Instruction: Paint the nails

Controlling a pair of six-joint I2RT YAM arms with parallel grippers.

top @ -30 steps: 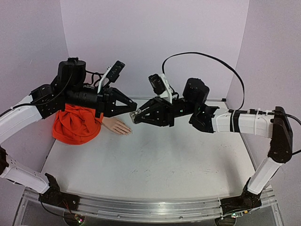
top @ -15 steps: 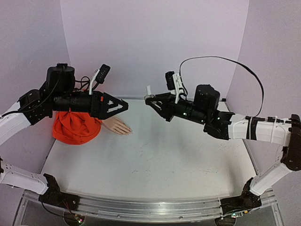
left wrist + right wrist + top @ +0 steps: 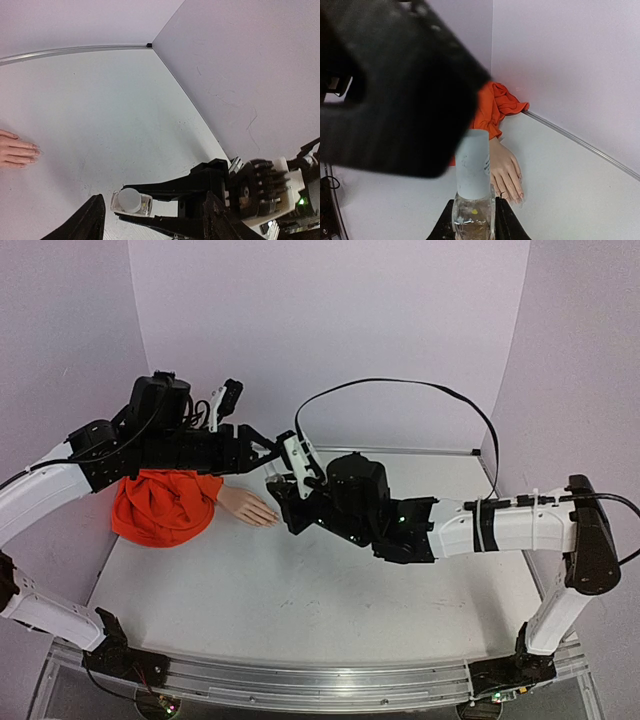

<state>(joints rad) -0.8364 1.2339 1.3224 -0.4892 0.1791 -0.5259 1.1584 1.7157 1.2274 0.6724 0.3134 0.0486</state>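
Note:
A pale mannequin hand point(image 3: 250, 508) with an orange sleeve point(image 3: 165, 505) lies palm down at the table's left. Its nails point(image 3: 520, 194) are tiny fingertips pointing right; they also show in the left wrist view as nails point(image 3: 36, 147). My right gripper point(image 3: 473, 227) is shut on a small clear bottle point(image 3: 472, 217) with a tall white cap point(image 3: 472, 165), held just right of the fingers. The right gripper point(image 3: 283, 490) hovers low by the hand. My left gripper point(image 3: 155, 225) is open, its fingers either side of the cap point(image 3: 131, 200) and apart from it. From above, the left gripper point(image 3: 266, 448) hangs over the bottle.
Lavender walls close the table at the back and both sides, with a seam point(image 3: 75, 48) along the back wall. The right arm point(image 3: 500, 525) stretches across the table's middle. A black cable point(image 3: 400, 385) loops above it.
The grippers met at the middle, then drew apart. The right arm has now swung left and down with the bottle to the mannequin hand. The left gripper has come over the cap.

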